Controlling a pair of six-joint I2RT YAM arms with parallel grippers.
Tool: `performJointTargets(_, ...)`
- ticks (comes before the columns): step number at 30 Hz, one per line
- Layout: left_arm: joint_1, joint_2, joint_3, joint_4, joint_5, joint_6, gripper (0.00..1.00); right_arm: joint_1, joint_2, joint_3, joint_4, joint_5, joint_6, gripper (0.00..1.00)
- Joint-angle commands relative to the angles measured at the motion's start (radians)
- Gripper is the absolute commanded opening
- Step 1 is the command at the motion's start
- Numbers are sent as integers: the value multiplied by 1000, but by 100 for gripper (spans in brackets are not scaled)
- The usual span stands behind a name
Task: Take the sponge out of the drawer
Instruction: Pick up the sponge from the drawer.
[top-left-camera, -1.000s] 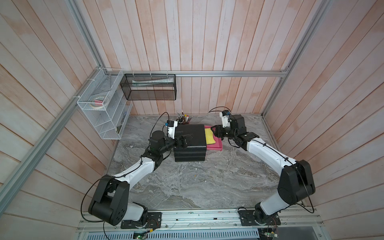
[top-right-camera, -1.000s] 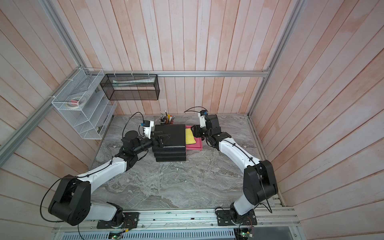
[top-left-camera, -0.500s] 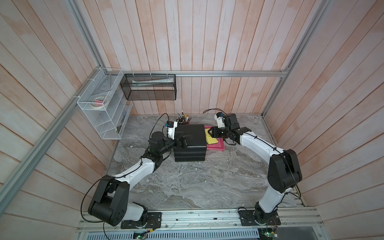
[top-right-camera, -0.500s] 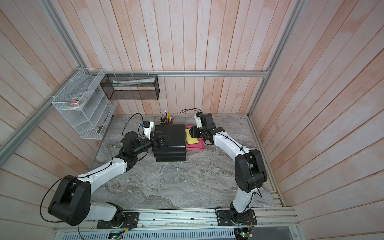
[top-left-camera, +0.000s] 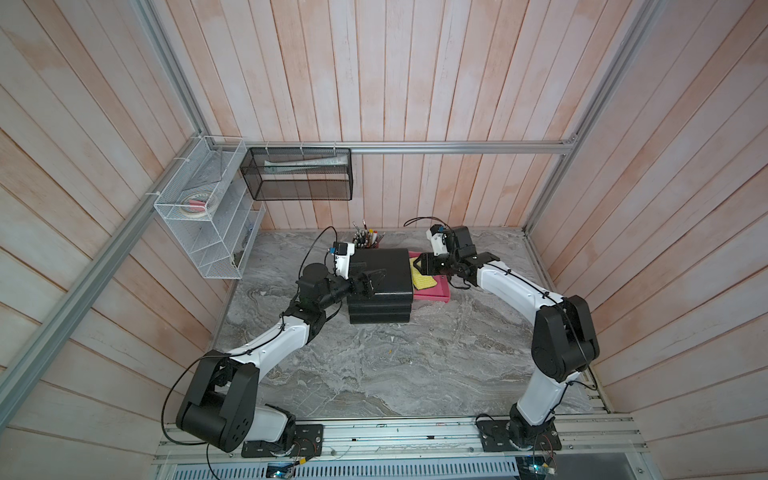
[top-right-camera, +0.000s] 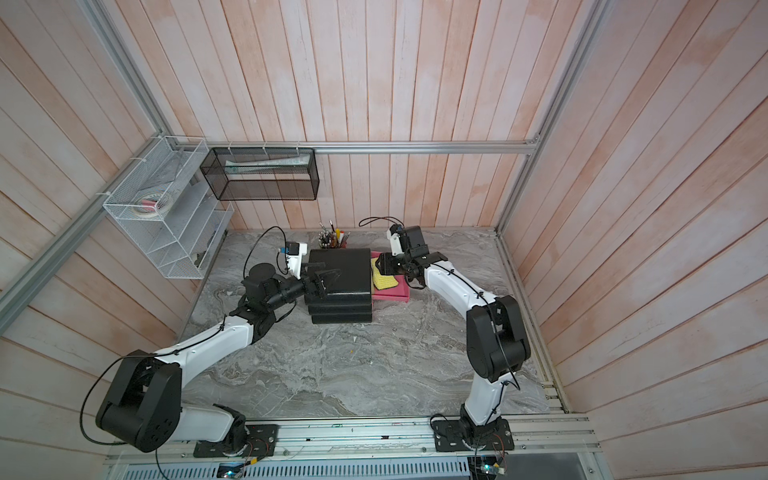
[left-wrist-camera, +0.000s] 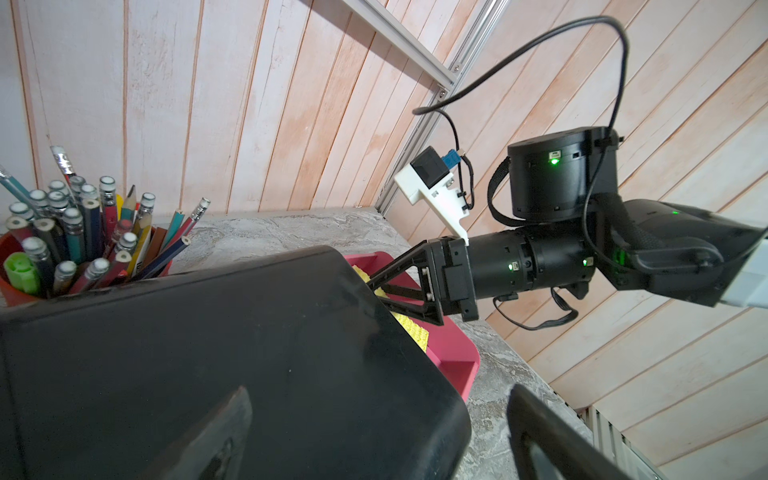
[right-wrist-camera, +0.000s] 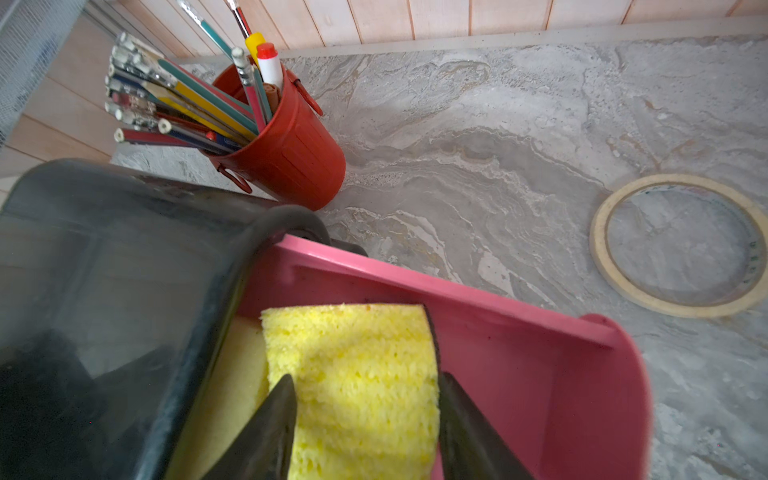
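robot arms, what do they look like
The left arm and right arm: white link shells, black rounded joints, black cables tied along them. The left end effector and right end effector: black, triangular open-frame fingers, white camera bracket behind. Green lights on the right wrist.

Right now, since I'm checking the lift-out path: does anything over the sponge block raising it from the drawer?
Nothing visible does. The right end effector clasps the sponge in the open pink drawer; the black cabinet sits beside it.

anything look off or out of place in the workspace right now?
Nothing damaged or spilled. Small flecks dot the table, where a tape roll lies loose. The sponge sits tilted in the pink drawer, held by the right gripper.
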Motion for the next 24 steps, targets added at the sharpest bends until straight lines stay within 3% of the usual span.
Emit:
performJointTargets(1,-4,-13,-23,7,22,9,98,7,38,28,-43,-13,9,41)
performJointTargets(5,-4,-18,-25,6,20,10,98,8,17,17,-21,1,21,12)
performJointTargets(8,-4,-18,-25,6,20,9,98,8,-15,3,-4,29,28,1)
performJointTargets(15,-4,-28,-22,-4,15,12,98,7,-125,-50,38,155,51,0)
performJointTargets(24,-4,-83,-13,-27,0,16,98,6,-348,-219,279,228,203,0)
